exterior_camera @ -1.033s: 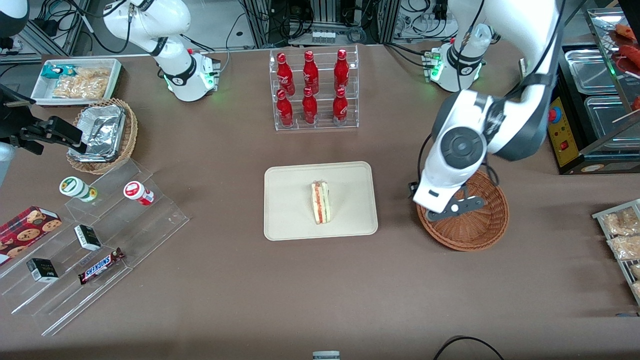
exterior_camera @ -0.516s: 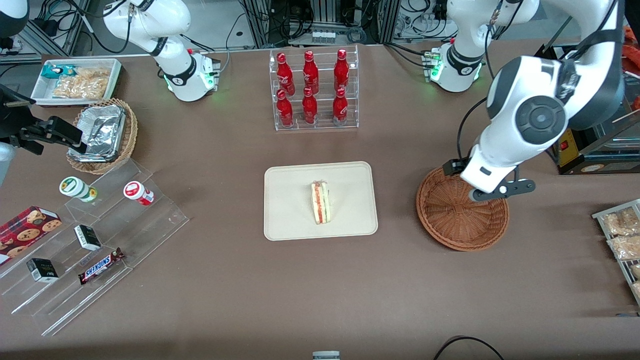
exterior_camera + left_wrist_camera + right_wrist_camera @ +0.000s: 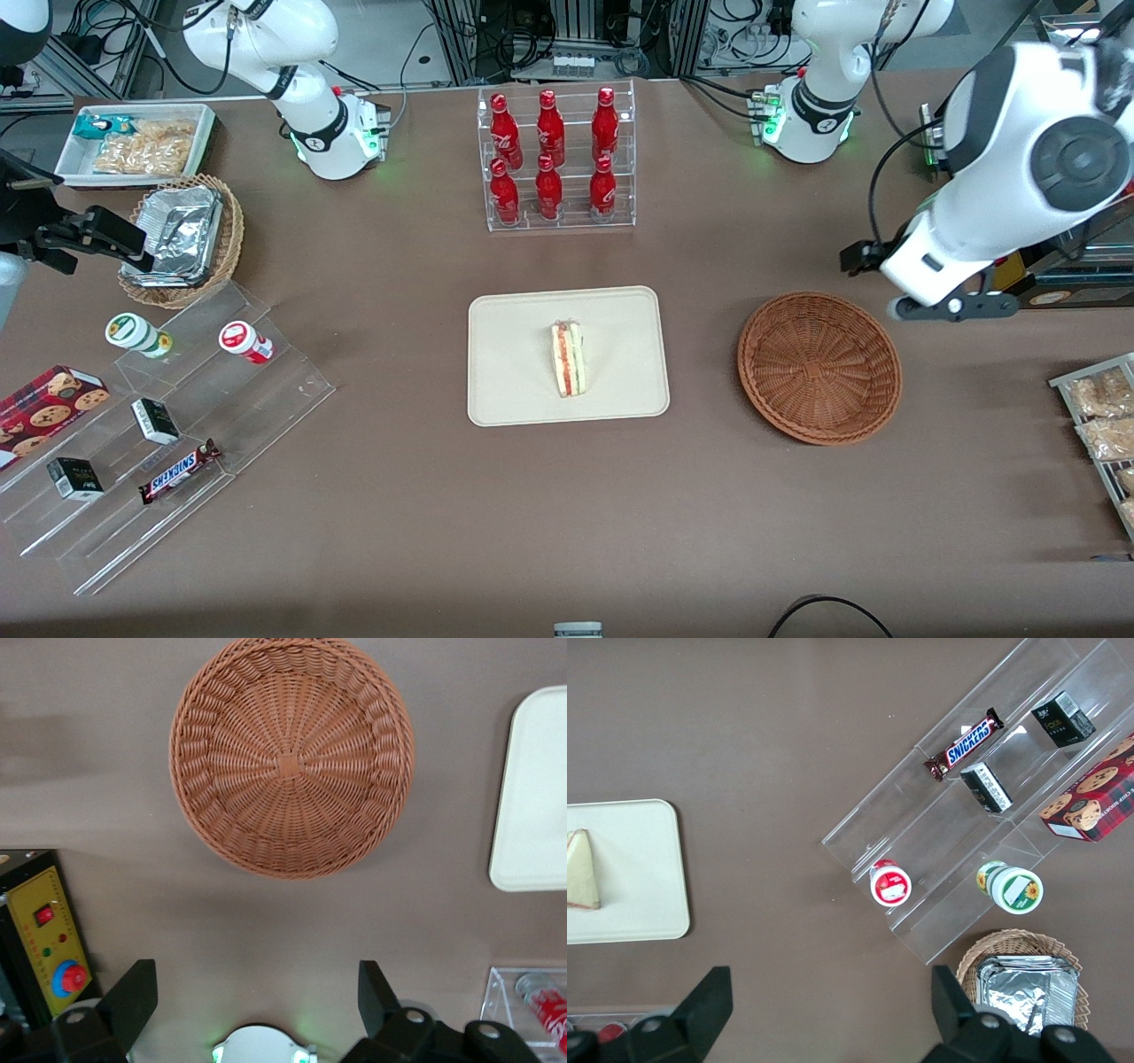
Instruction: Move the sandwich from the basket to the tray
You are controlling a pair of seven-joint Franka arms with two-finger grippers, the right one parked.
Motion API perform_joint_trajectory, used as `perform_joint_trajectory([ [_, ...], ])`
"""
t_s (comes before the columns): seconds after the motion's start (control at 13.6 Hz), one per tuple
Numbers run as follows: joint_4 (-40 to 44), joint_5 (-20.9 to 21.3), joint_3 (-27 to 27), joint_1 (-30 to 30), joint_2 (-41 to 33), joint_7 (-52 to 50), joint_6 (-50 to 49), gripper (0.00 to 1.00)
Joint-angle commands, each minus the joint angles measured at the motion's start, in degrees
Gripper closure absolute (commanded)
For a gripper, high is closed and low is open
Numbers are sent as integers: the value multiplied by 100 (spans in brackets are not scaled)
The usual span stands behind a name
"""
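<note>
The sandwich (image 3: 567, 358) lies on its side on the cream tray (image 3: 514, 390), near the tray's middle; it also shows in the right wrist view (image 3: 580, 870) on the tray (image 3: 647, 868). The reddish-brown basket (image 3: 819, 368) stands beside the tray toward the working arm's end and holds nothing; the left wrist view shows its bare inside (image 3: 291, 757) and an edge of the tray (image 3: 536, 797). My left gripper (image 3: 912, 288) hangs high over the table, farther from the front camera than the basket. In the left wrist view the gripper (image 3: 255, 992) is open and empty.
A clear rack of red bottles (image 3: 554, 159) stands farther back than the tray. A yellow control box (image 3: 49, 930) sits near the gripper. A stepped acrylic shelf with snacks (image 3: 159, 425), a tan basket of foil containers (image 3: 186, 235) and a white bin (image 3: 133, 142) lie toward the parked arm's end.
My left gripper has risen from over the basket and moved away from it, toward the working arm's end and farther from the front camera. The sandwich has stayed on the tray.
</note>
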Motion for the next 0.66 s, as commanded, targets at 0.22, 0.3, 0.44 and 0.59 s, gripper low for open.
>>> perform_joint_trajectory([
  [0.22, 422, -235, 609, -17, -236, 722, -162, 0],
  [0.3, 546, -245, 767, -44, -200, 844, -162, 0],
  [0.44, 600, -332, 1023, -87, -200, 1073, -127, 0],
  [0.59, 661, -447, 1348, -255, -191, 1249, -100, 0],
])
